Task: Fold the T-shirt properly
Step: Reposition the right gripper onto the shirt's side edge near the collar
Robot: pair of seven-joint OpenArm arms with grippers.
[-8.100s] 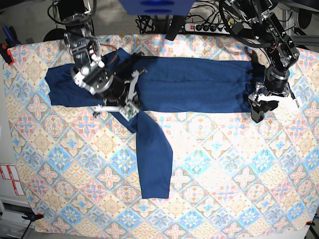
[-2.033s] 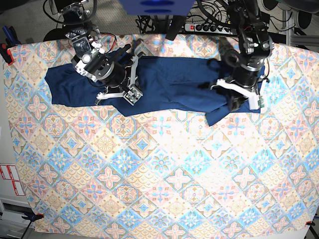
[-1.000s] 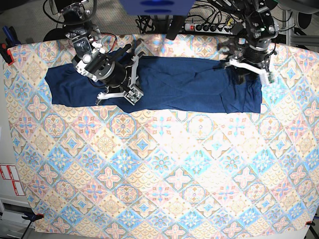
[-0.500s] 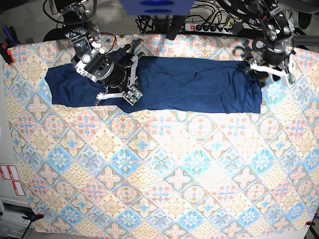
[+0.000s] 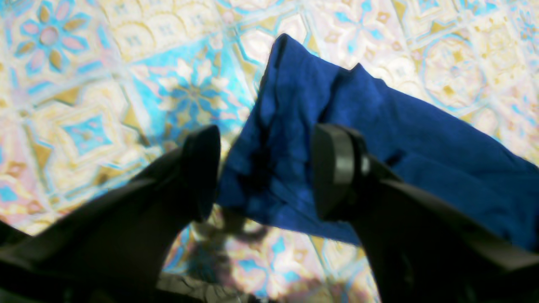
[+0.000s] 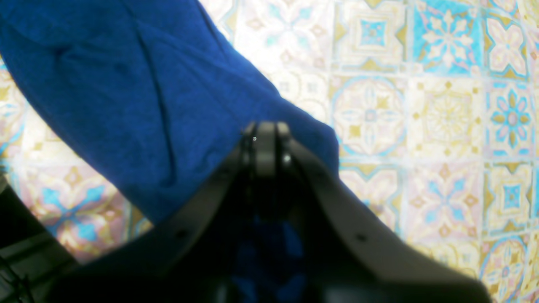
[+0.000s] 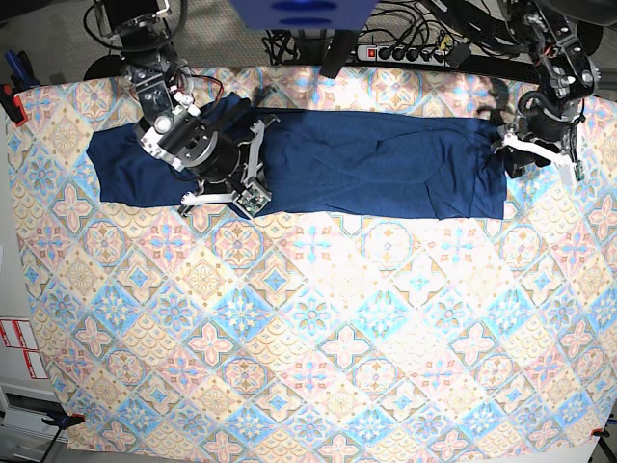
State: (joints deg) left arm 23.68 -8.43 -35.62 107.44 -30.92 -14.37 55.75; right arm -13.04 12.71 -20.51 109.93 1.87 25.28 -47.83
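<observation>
Left gripper (image 5: 265, 172) agape — over T-shirt (image 5: 379, 143) corner

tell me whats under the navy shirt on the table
The T-shirt lies in a long flat band on the patterned tablecloth, which shows all around it. Whatever lies beneath the fabric itself is covered. The right pincer rests shut at its front edge.

Overhead base view, looking straight down on the patterned tablecloth (image 7: 318, 318). Wrist views close, angled down past each arm's fingers. All share the T-shirt (image 7: 366, 164) (image 5: 379, 139) (image 6: 126, 97).
</observation>
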